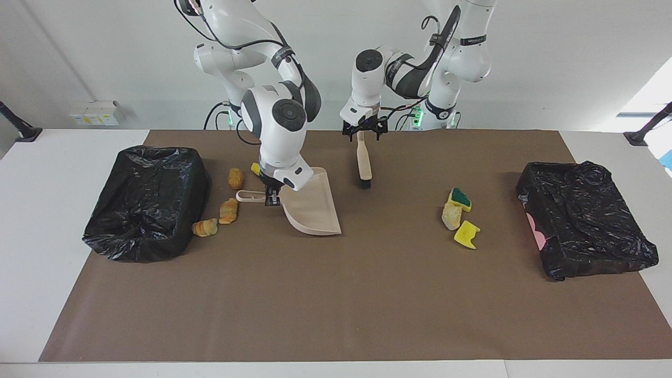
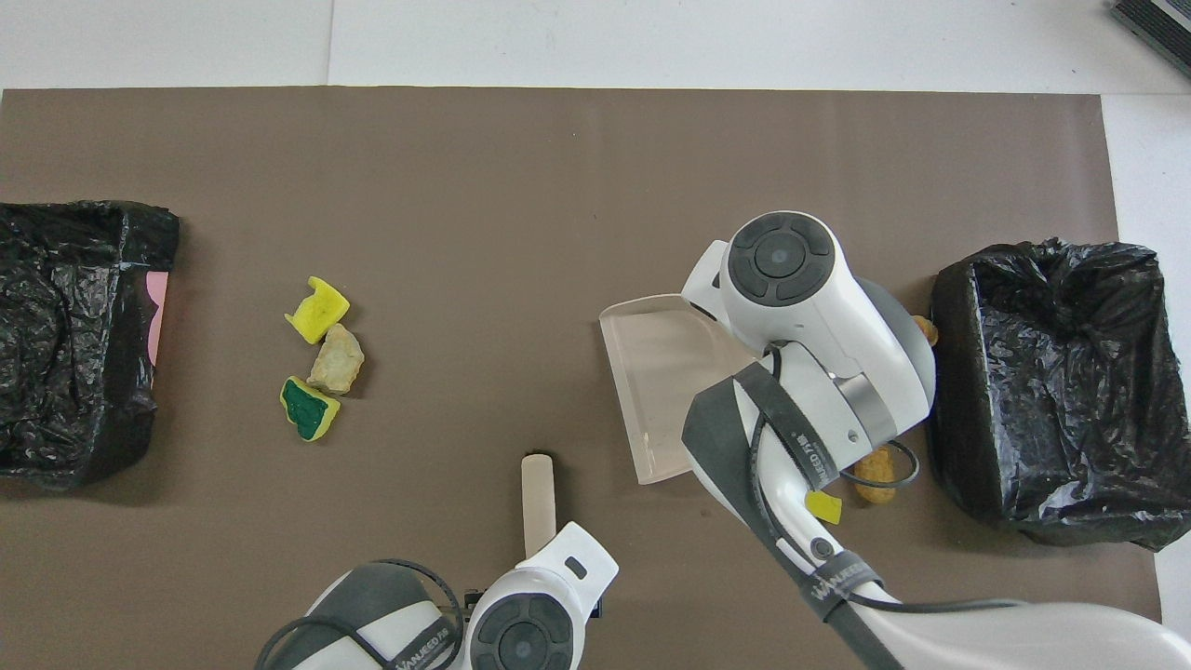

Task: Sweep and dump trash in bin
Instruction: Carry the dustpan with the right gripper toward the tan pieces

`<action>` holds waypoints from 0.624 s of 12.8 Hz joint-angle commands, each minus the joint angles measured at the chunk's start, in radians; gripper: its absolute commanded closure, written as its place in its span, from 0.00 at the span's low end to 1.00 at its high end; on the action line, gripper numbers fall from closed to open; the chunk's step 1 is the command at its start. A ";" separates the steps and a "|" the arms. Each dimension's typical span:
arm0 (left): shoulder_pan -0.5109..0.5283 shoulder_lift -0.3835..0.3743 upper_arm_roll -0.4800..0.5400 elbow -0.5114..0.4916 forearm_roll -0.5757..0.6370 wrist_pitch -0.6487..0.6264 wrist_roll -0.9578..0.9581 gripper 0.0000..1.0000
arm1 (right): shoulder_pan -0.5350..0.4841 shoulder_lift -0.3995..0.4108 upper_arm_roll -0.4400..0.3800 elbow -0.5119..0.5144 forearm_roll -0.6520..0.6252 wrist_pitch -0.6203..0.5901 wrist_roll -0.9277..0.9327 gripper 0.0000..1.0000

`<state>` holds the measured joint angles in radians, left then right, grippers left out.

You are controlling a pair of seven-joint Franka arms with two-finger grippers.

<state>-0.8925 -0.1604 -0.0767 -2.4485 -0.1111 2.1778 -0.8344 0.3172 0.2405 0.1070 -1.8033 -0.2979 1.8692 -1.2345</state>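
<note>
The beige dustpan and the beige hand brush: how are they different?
The beige plastic dustpan is wide and scoop-shaped; the beige hand brush is long and thin with dark bristles. The right gripper is shut on the dustpan's handle; the open left gripper is over the brush's handle end. Both lie on the brown mat.

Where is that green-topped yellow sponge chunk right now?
The green-topped yellow sponge chunk lies on the brown mat toward the left arm's end of the table, touching a tan bread-like lump and near a plain yellow sponge piece.

Glossy crinkled plastic bin liner (image 1: 144, 210), matt paper mat (image 1: 336, 294)
</note>
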 commanded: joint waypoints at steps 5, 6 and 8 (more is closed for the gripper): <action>-0.094 -0.045 0.018 -0.096 -0.048 0.072 -0.008 0.00 | 0.019 -0.061 0.007 -0.060 -0.055 0.044 0.205 1.00; -0.094 -0.044 0.018 -0.096 -0.050 0.074 -0.009 0.00 | 0.017 -0.072 0.007 -0.082 -0.053 0.059 0.246 1.00; -0.094 -0.042 0.018 -0.098 -0.074 0.074 -0.009 0.14 | 0.008 -0.095 0.007 -0.143 -0.032 0.108 0.305 1.00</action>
<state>-0.9624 -0.1739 -0.0765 -2.5125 -0.1522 2.2253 -0.8365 0.3447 0.2025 0.1067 -1.8533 -0.3266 1.9185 -0.9894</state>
